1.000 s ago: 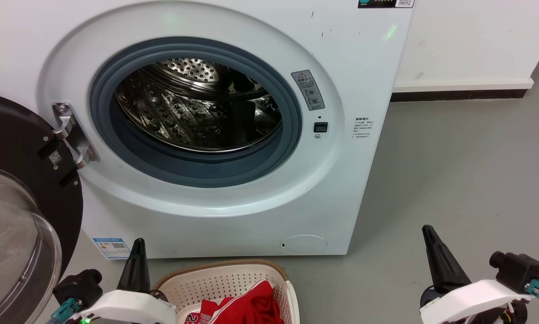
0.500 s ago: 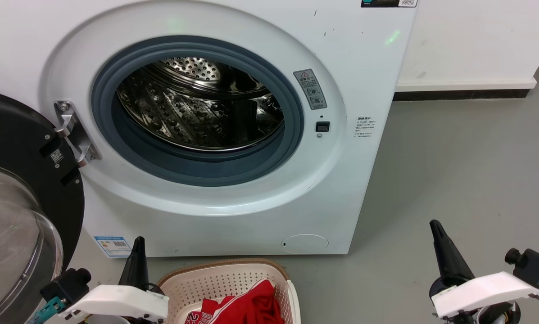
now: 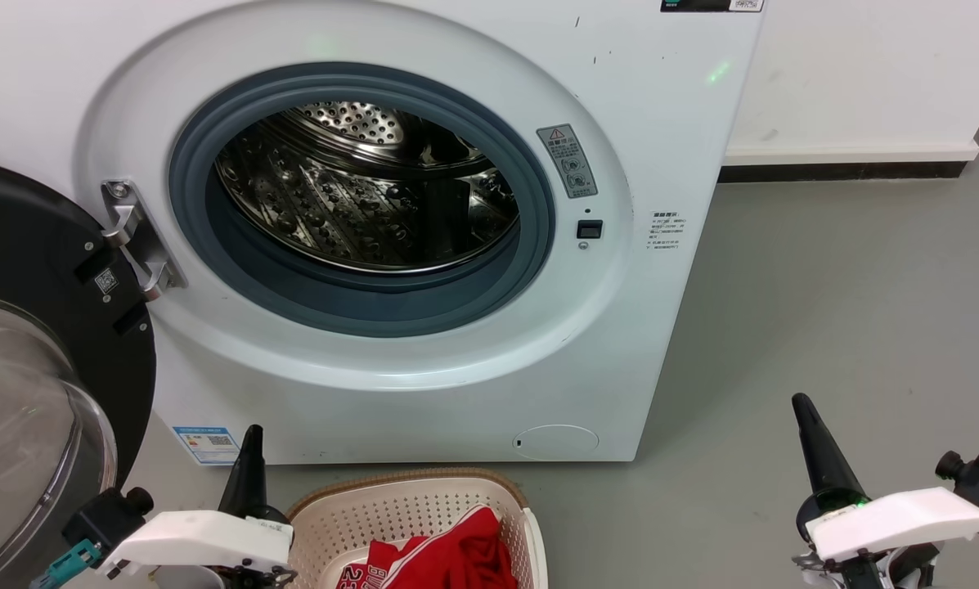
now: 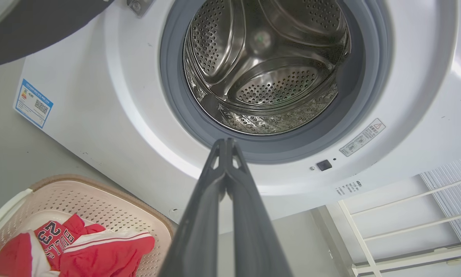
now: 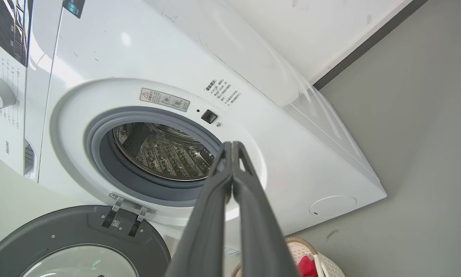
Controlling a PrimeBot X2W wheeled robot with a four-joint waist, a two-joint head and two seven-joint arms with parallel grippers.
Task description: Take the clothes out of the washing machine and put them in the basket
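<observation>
The white washing machine (image 3: 358,384) fills the upper head view, its black-framed door (image 3: 39,368) swung open at left. Its steel drum (image 3: 366,196) shows only bare metal, also in the left wrist view (image 4: 269,73). Red clothes (image 3: 448,560) with white trim lie in the cream basket (image 3: 399,499) on the floor below the porthole; white lettering and numbers show on them (image 4: 57,240). My left gripper (image 3: 251,433) is shut, empty, just left of the basket. My right gripper (image 3: 800,402) is shut, empty, over the floor at the right.
Grey floor (image 3: 849,311) stretches right of the machine to a white wall with a dark skirting strip (image 3: 841,172). The open door (image 5: 80,246) juts out on the left side. A white metal rack (image 4: 403,223) shows in the left wrist view.
The head view has shifted slightly. Both arms have drawn outward a little: the left gripper to the left, the right gripper to the right. The clothes in the basket have not moved.
</observation>
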